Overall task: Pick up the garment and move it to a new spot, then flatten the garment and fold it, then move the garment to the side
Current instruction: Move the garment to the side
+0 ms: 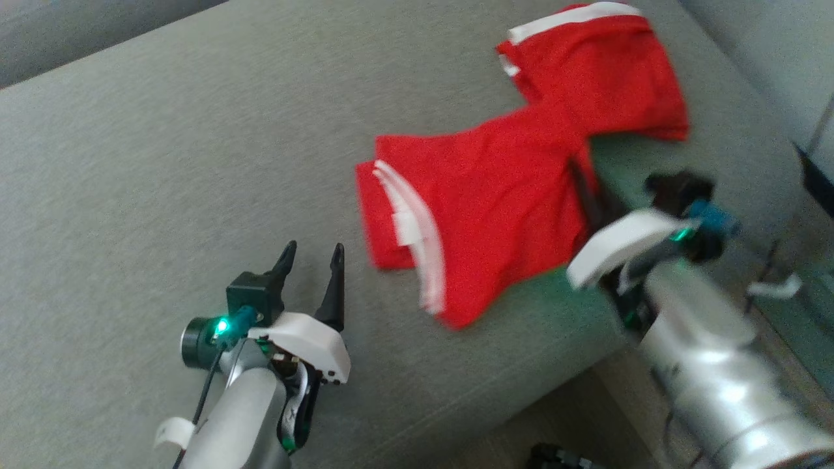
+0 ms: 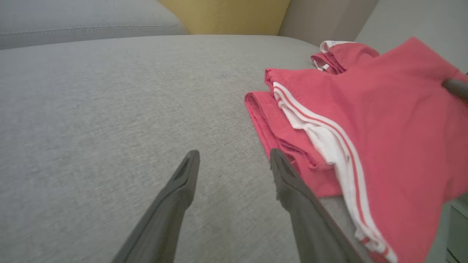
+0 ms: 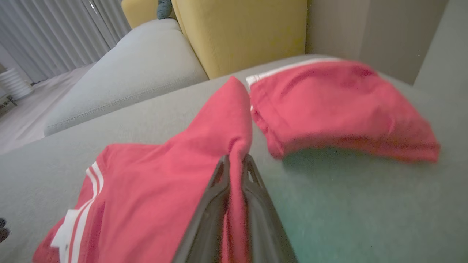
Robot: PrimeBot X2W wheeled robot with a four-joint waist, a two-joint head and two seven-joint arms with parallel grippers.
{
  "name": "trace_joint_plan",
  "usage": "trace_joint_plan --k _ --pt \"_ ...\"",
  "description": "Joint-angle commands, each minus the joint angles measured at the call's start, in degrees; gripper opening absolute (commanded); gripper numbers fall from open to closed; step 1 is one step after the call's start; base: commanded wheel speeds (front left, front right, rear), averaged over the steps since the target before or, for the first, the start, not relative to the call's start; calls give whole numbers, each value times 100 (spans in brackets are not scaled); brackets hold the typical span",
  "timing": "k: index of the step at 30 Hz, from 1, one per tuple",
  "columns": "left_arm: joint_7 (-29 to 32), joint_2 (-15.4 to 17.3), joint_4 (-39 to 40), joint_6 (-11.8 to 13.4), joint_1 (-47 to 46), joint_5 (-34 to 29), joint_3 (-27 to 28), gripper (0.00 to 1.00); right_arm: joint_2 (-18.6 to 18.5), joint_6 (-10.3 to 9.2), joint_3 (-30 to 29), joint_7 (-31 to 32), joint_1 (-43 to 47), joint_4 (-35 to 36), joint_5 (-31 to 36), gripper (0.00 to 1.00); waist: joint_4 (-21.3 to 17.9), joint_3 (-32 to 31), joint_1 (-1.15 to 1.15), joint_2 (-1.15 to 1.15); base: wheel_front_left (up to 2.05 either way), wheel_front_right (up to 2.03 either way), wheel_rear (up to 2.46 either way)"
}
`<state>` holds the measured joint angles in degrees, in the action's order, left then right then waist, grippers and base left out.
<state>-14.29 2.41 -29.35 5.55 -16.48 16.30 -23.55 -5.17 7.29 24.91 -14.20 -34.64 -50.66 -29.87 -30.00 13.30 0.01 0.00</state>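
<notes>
Where it hung over the right end of the grey woven sofa cushion (image 1: 163, 195), the red garment (image 1: 495, 195) looked light, soft and limp, a matt knit with white striped hems, and I judged it would sag and crease rather than slip. The right gripper (image 3: 236, 160) was closed narrowly on a pinched ridge of cloth near its middle; the left gripper (image 1: 314, 249) stood wide and empty just beside the folded striped edge. That doubled hem appeared the firmest place for a second hold.

Red white-striped garment (image 1: 495, 195) hangs rumpled from right gripper over grey cushion (image 1: 163, 163).
</notes>
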Motion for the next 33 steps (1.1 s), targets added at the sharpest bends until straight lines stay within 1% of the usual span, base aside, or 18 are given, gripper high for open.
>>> trace_joint_plan --k 1,4,7,8,13,16,17,18,19,22,23,24,28,30,33 --pt "-71 47 148 49 -161 4 129 100 -173 20 -180 -79 -651 245 317 0 350 138 -1 0 0 0 0" --pt "-71 47 143 54 -184 -40 132 100 -380 20 -666 -79 -1147 140 705 0 660 245 -1 0 0 0 0" --pt "-71 47 135 59 -181 -79 170 100 -714 20 -1292 -79 -1603 -246 1233 0 959 340 -1 0 0 0 0" --pt "-71 47 135 59 -181 -79 170 100 -714 20 -1292 -79 -1603 -246 1233 0 959 340 -1 0 0 0 0" --pt "-71 47 188 77 -187 -96 260 100 -1482 20 -2282 -79 -2037 -877 2389 0 1352 455 -1 0 0 0 0" --pt "-71 47 225 105 -158 -69 374 100 -1771 20 -2783 -69 -2116 -1156 3063 0 1429 467 -1 0 0 0 0" --pt "-71 47 246 118 -144 -50 417 100 -1793 20 -2925 -69 -2134 -1188 3267 28 1439 463 -1 0 0 0 0" --pt "-71 47 267 130 -128 -41 451 100 -1789 20 -3068 -71 -2140 -1169 3460 82 1441 456 -1 0 0 0 0" --pt "-71 47 282 140 -113 -42 480 100 -1745 20 -3218 -73 -2133 -1113 3612 100 1437 445 -1 0 0 0 0" --pt "-71 47 304 170 -78 -64 580 100 -1457 20 -3541 -77 -2011 -619 3904 100 1410 381 -1 0 0 0 0" --pt "-71 47 342 208 -60 -76 677 100 -1142 20 -3630 -78 -1831 -163 3944 100 1407 315 -1 0 0 0 0" --pt "-71 47 368 231 -42 -79 729 100 -978 20 -3621 -78 -1721 48 3930 100 1413 279 -1 0 0 0 0" --pt "-71 47 437 301 50 -98 967 100 -325 20 -3291 -79 -1211 839 3744 100 1503 129 -1 0 0 0 0" --pt "-71 47 466 314 100 -78 1072 100 -119 20 -3056 -79 -884 1151 3641 100 1605 40 -1 0 0 0 0" --pt "-71 47 510 340 190 -81 1192 100 71 20 -2746 -79 -331 1428 3440 100 1828 -89 -1 0 0 0 0"
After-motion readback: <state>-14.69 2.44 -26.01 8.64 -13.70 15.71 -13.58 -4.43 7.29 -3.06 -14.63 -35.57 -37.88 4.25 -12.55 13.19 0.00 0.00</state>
